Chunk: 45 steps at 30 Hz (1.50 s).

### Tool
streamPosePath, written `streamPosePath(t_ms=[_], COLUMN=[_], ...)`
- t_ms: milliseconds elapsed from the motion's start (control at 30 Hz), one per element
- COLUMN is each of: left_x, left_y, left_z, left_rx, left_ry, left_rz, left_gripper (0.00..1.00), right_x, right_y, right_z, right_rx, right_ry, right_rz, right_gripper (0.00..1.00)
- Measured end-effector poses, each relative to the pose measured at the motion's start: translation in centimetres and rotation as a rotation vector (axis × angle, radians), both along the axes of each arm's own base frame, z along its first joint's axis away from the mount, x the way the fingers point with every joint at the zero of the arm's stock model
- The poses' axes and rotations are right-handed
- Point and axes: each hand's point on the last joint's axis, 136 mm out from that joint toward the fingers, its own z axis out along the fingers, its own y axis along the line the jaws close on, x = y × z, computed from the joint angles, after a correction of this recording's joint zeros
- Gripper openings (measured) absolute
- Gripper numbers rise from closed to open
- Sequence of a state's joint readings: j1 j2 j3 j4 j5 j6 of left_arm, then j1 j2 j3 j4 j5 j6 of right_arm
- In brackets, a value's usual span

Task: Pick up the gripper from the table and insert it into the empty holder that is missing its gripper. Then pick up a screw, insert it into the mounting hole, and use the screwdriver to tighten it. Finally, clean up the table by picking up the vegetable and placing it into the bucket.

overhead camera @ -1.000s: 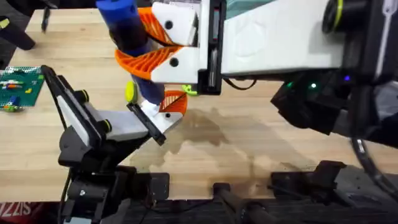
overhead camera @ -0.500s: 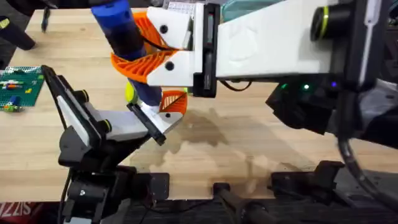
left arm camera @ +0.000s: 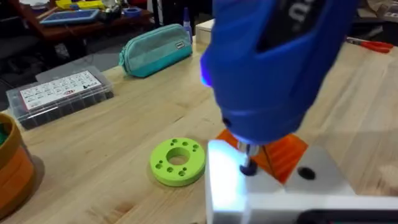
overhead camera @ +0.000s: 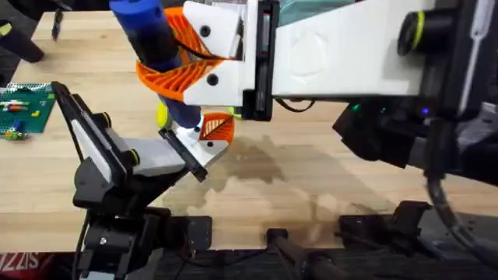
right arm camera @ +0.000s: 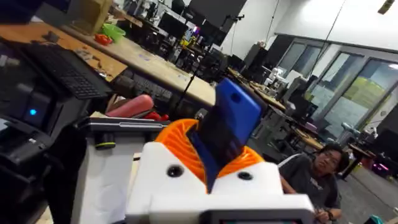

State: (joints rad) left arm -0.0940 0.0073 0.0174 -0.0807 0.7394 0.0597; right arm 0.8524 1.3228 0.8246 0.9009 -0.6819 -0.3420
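Right pincer (overhead camera: 183, 58), clamped on the blue screwdriver (overhead camera: 152, 43), should keep its tip (left arm camera: 247, 167) plumb on the screw in the white holder (left arm camera: 273, 196), pressing gently.

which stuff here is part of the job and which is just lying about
Job: screwdriver, held in the right gripper; holder; orange gripper; bucket.

Lying about: green disc, teal pouch, parts box, brick plate.
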Motion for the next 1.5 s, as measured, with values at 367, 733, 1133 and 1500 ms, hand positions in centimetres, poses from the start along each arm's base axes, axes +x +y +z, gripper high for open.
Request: streamPosePath(t_ms=[367, 733, 1133, 1500], left_x=[0.0, 0.0, 0.0, 0.0], left_y=[0.0, 0.0, 0.0, 0.0], left_z=[0.0, 0.0, 0.0, 0.0], left_rx=[0.000, 0.000, 0.000, 0.000], left_ry=[0.000, 0.001, 0.001, 0.000], left_rz=[0.000, 0.000, 0.000, 0.000], left_gripper=[0.015, 0.015, 0.015, 0.015], right_x=[0.3, 1.0, 0.9, 0.7], right_y=[0.0, -0.2, -0.2, -0.4], right_z=[-0.4, -1.0, -0.8, 0.0], right_rx=[-0.016, -0.038, -0.031, 0.001], right_ry=[0.013, 0.031, 0.025, -0.004], right_rz=[-0.006, -0.022, -0.022, -0.021], right_gripper=[0.006, 0.006, 0.006, 0.006])
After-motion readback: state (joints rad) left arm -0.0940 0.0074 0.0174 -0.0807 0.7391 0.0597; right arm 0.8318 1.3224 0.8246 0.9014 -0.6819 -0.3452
